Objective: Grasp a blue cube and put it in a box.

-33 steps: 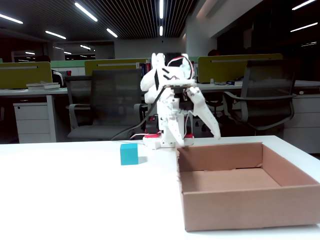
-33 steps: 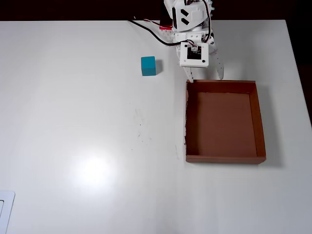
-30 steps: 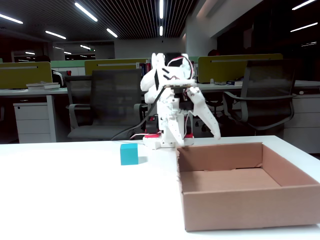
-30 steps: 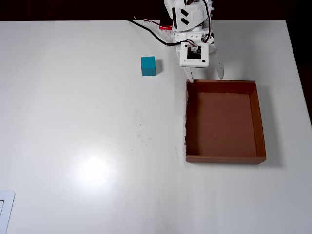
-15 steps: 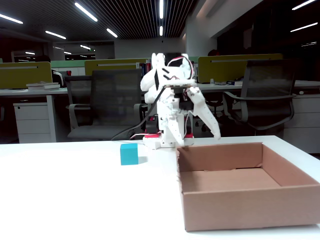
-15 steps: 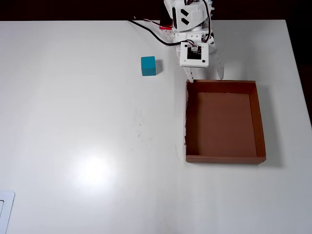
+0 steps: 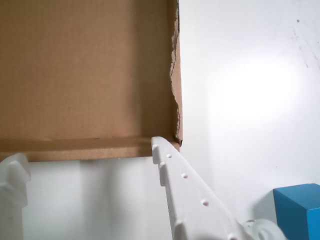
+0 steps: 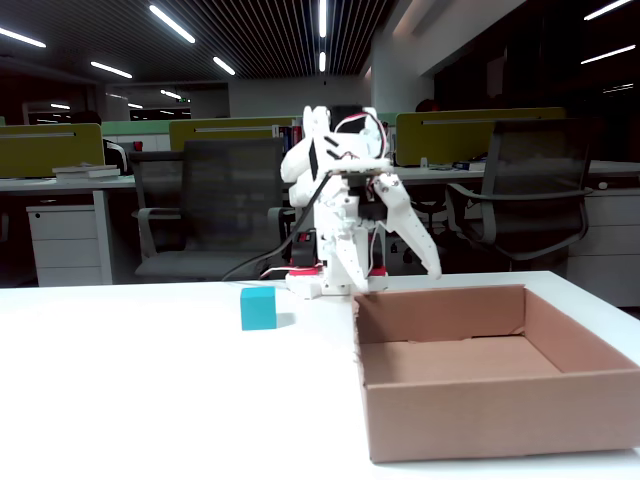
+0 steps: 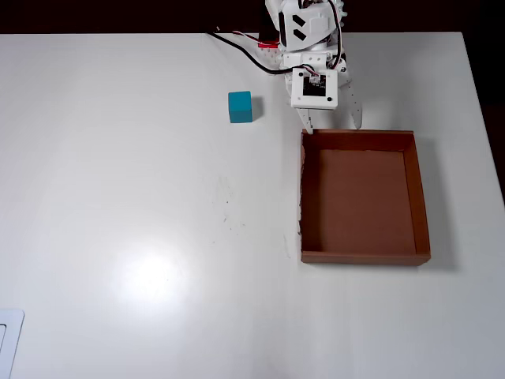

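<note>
**Claw spread and empty by the box's near wall**

Your white two-finger claw (image 9: 331, 122) hangs with its fingers apart, gripping nothing, just outside the wall of the wide, shallow brown cardboard box (image 9: 422, 205) nearest the arm. In the wrist view one fingertip (image 7: 160, 147) sits close to the box's torn corner (image 7: 176, 100). You'll find the small matte teal-blue cube (image 9: 240, 106) resting on the white desk (image 9: 118, 197), outside the box and well left of the claw in the overhead view.
</note>
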`<state>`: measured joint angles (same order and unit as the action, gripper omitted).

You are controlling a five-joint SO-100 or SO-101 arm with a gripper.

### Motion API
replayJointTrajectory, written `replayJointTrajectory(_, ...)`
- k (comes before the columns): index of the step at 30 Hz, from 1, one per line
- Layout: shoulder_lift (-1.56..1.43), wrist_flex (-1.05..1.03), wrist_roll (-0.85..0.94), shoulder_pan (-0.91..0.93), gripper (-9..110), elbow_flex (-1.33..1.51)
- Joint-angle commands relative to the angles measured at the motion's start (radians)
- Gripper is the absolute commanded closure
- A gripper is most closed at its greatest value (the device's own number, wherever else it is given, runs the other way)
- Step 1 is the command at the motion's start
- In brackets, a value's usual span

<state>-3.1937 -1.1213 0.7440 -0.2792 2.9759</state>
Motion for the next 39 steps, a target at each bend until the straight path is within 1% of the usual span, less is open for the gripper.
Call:
replayJointTrajectory(1,0.012,-0.009,0.006,-0.009,71,-0.005)
replayJointTrajectory(9,0.012,-0.018,0.008,-0.026,72,-0.006)
replayJointTrajectory(12,0.012,-0.028,0.008,-0.040,76,-0.006)
replayJointTrajectory(15,0.012,-0.048,0.012,-0.023,76,-0.009)
replayJointTrajectory(18,0.069,-0.101,0.089,0.025,76,-0.087)
replayJointTrajectory(23,0.275,-0.221,0.169,0.100,76,-0.353)
replayJointTrajectory(27,0.399,-0.318,0.295,0.178,74,-0.508)
replayJointTrajectory(34,0.465,-0.420,0.445,0.302,71,-0.653)
replayJointTrajectory(39,0.517,-0.483,0.591,0.442,71,-0.753)
